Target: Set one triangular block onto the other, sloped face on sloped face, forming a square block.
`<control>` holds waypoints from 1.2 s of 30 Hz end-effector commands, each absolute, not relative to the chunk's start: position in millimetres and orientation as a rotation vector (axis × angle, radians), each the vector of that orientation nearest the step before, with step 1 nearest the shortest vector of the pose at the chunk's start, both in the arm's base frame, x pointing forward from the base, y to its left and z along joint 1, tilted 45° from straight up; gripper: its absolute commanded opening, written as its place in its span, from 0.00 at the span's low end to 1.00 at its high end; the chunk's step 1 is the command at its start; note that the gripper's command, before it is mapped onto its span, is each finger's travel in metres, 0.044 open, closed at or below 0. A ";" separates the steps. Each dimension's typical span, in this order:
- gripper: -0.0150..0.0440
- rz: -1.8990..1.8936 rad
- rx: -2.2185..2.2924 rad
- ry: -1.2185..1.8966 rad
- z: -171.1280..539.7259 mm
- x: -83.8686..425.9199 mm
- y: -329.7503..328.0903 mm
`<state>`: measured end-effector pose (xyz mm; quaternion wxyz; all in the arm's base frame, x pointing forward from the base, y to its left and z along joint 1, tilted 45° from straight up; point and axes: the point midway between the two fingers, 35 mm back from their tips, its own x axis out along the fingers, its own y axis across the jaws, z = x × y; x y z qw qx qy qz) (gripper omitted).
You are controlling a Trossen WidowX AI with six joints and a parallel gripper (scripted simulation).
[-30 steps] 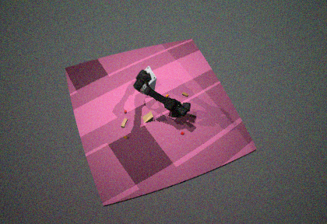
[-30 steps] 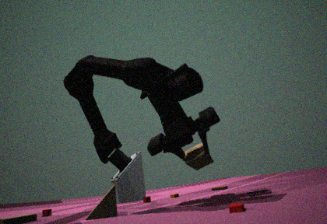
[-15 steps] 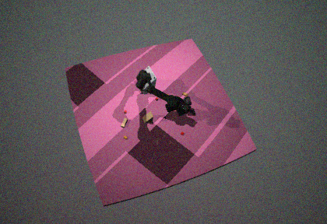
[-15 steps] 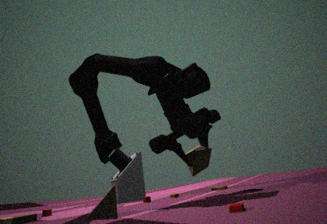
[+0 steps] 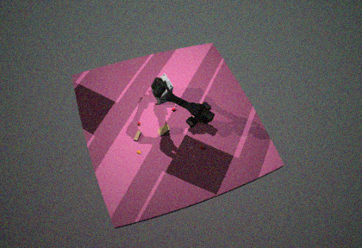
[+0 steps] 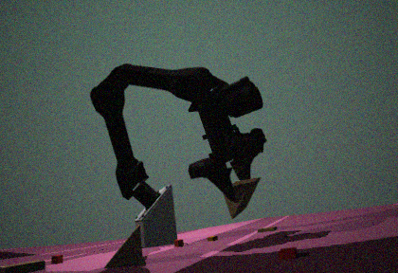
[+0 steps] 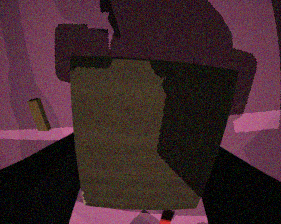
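While my part-open jaws (image 5: 201,114) (image 6: 241,187) grip one triangular block (image 6: 244,197) (image 7: 116,130) aloft, the lower block (image 5: 164,129) (image 6: 129,252) sits well inside all tabletop (image 5: 125,187) (image 6: 237,243) (image 7: 16,75) edges; I should match slopes, align ends, then lower gently.

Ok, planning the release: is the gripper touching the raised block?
Touching: the exterior view shows the fingers of the gripper against the sides of the raised block.
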<state>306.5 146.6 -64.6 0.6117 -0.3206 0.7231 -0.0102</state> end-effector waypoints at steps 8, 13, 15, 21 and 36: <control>0.25 0.208 -1.110 1.651 -63.3 306.9 151.2; 0.25 0.313 -1.277 1.639 -62.8 306.8 153.0; 0.25 0.355 -1.344 1.633 -62.6 306.8 153.8; 0.25 0.478 -1.541 1.612 -61.6 306.9 156.5; 0.25 0.680 -1.864 1.566 -59.6 307.2 161.7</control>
